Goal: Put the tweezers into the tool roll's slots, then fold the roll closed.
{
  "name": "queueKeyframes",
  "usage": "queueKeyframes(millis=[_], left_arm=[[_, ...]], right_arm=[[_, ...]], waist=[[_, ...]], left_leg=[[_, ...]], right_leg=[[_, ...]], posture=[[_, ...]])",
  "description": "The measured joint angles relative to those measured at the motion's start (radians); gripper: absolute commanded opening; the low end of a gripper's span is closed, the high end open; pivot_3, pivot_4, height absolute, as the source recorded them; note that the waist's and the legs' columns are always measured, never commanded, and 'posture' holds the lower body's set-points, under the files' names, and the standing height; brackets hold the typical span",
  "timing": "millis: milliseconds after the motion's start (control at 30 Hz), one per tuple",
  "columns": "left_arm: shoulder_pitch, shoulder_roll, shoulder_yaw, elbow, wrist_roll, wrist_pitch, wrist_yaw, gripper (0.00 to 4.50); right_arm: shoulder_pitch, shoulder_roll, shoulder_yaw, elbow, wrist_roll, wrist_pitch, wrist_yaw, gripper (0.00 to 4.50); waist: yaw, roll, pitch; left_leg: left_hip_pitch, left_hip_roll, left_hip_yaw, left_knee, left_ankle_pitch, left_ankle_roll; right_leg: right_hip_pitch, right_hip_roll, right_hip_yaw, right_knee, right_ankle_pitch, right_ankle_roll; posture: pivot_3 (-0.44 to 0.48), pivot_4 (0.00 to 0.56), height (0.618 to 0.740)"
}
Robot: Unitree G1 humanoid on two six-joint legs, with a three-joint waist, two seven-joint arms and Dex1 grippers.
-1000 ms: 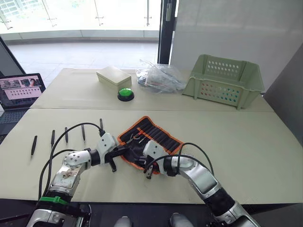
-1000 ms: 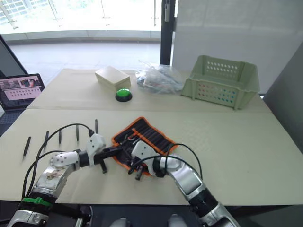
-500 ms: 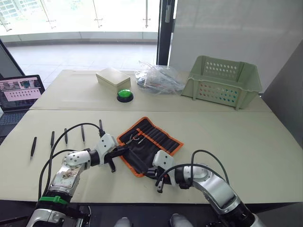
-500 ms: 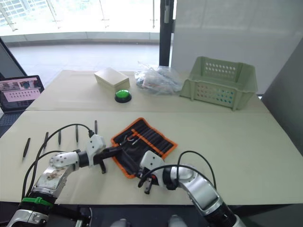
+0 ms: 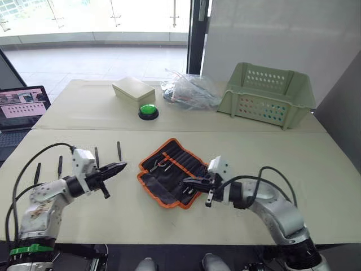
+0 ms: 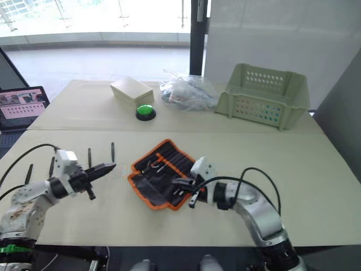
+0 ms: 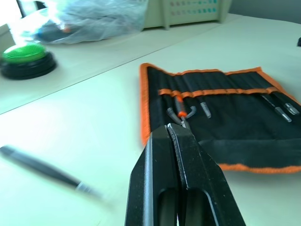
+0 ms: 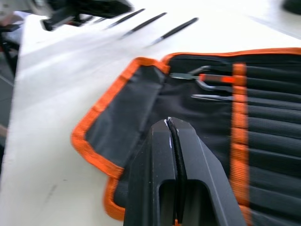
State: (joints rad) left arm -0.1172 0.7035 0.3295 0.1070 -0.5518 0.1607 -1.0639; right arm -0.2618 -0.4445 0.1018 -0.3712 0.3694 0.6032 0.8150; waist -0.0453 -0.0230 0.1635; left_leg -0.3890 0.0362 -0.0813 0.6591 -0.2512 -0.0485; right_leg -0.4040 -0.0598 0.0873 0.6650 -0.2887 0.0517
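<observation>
The roll (image 5: 172,172) lies open; the left end effector (image 5: 119,166) beside it and the right end effector (image 5: 186,182) over it are pressed together, empty.

Silver-grey jointed arms with white wrist blocks, looping black cables, and black pointed two-finger tools.

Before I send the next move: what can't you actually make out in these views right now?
- Tweezers left of the tool roll: the left tool and its arm cover part of the row in the eye views, so no full count.
- Slots: too small in the eye views, blurred in the wrist views; which are filled is unclear.
- Right tool: contact with the roll can't be judged.
</observation>
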Motion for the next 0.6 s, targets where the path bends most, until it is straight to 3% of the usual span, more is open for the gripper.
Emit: queueKeyframes(millis=[67,200,300,500,600], left_arm=[[0.081,0.019,0.085,-0.021,-0.002,0.009,0.032,0.28],[0.342,0.049,0.344,0.029,0.018,-0.042,0.081,1.49],[0.466,0.049,0.476,0.109,0.022,-0.074,0.093,2.49],[0.492,0.050,0.560,0.211,0.014,-0.120,0.086,4.46],[0.495,0.050,0.567,0.239,0.013,-0.133,0.082,4.49]], right_arm=[[0.039,-0.029,-0.065,0.009,0.005,-0.034,-0.016,0.26],[0.215,-0.124,-0.306,0.151,-0.013,-0.197,-0.031,1.49],[0.332,-0.143,-0.451,0.270,-0.019,-0.312,-0.028,2.54],[0.406,-0.107,-0.550,0.309,0.039,-0.418,-0.016,4.49],[0.415,-0.098,-0.564,0.329,0.047,-0.434,-0.021,4.50]], waist=[[0.000,0.000,0.000],[0.000,-0.001,0.000],[0.006,-0.002,0.001],[0.001,-0.002,0.003],[-0.003,-0.003,0.003]], left_leg=[[0.000,0.000,0.000,0.000,0.000,0.000],[0.000,0.000,0.002,0.000,-0.002,0.004],[0.001,0.000,0.003,0.000,-0.003,0.004],[0.016,0.002,0.004,0.000,-0.002,0.004],[0.017,0.002,0.005,-0.001,-0.003,0.004]], right_leg=[[0.000,0.000,0.000,0.000,0.000,0.000],[0.000,-0.001,0.001,-0.002,0.000,0.000],[0.001,-0.001,0.001,-0.002,-0.001,-0.001],[0.016,0.001,0.001,-0.002,-0.011,0.004],[0.016,0.001,0.002,-0.001,-0.011,0.003]], posture=[[0.000,0.150,0.713],[0.000,0.150,0.713],[0.000,0.150,0.713],[0.000,0.150,0.713],[0.000,0.150,0.713]])
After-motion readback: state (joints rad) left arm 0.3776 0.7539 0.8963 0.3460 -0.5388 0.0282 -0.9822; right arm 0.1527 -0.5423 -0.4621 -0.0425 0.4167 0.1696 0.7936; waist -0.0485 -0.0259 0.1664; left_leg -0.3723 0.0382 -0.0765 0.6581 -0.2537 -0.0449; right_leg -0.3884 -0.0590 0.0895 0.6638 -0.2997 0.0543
